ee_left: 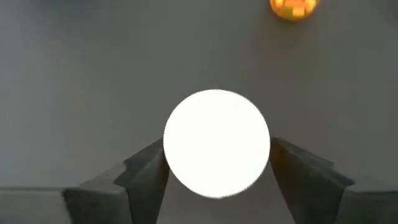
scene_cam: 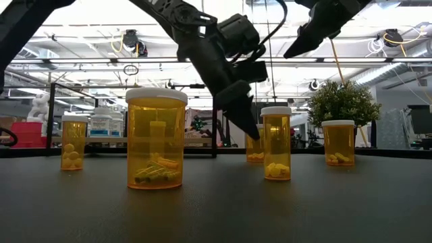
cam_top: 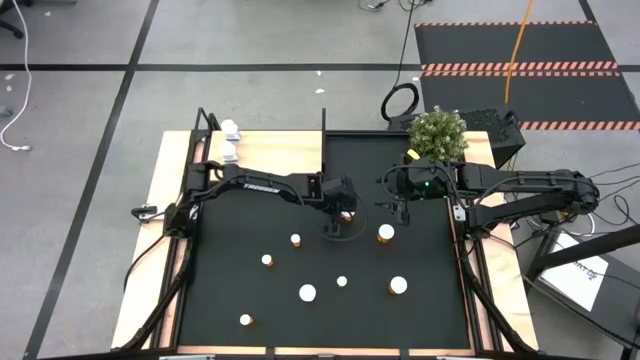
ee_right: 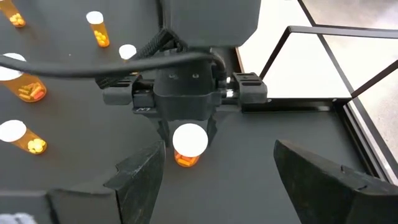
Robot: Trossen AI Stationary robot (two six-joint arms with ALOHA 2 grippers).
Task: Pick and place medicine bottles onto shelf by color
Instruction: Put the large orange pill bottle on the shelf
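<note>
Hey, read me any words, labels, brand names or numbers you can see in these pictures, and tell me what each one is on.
"TROSSEN": white lettering on the left arm, high view, only just legible.
Medicine bottles: no readable label on any.
Containers on the background shelving: label print too small to read.

Even overhead light, soft shadows on the black mat (cam_top: pixel 300 320). A white bottle cap (ee_left: pixel 216 143) blows out to glare. The room behind the table is bright and slightly blurred.
</note>
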